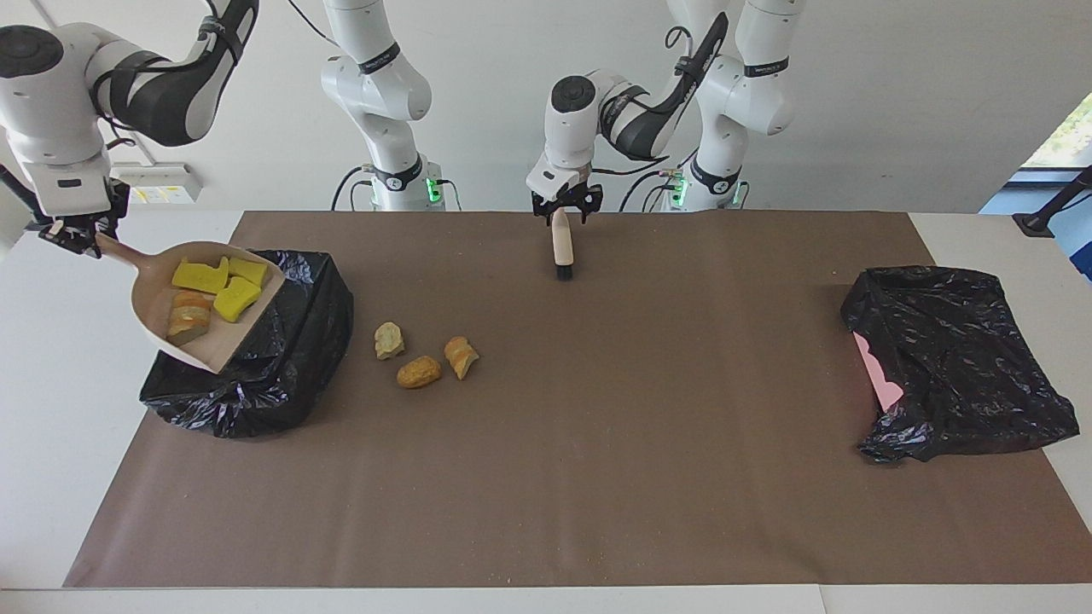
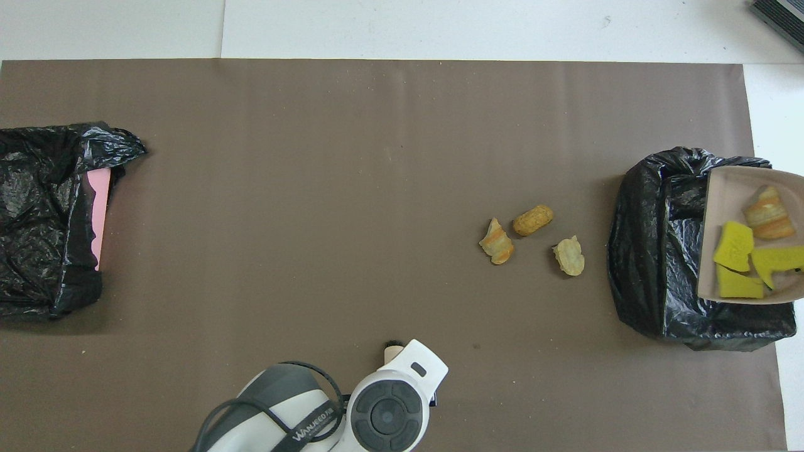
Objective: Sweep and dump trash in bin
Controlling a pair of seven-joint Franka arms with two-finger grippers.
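Over the black bin bag, right gripper clamps the loaded dustpan, ready to tip. Left gripper spread above the brush. Three bread lumps need sweeping next.

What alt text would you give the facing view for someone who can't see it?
The right gripper holds a loaded dustpan tilted over a black bin bag; three tan lumps lie on the brown mat beside the bag. The left gripper is over a brush.
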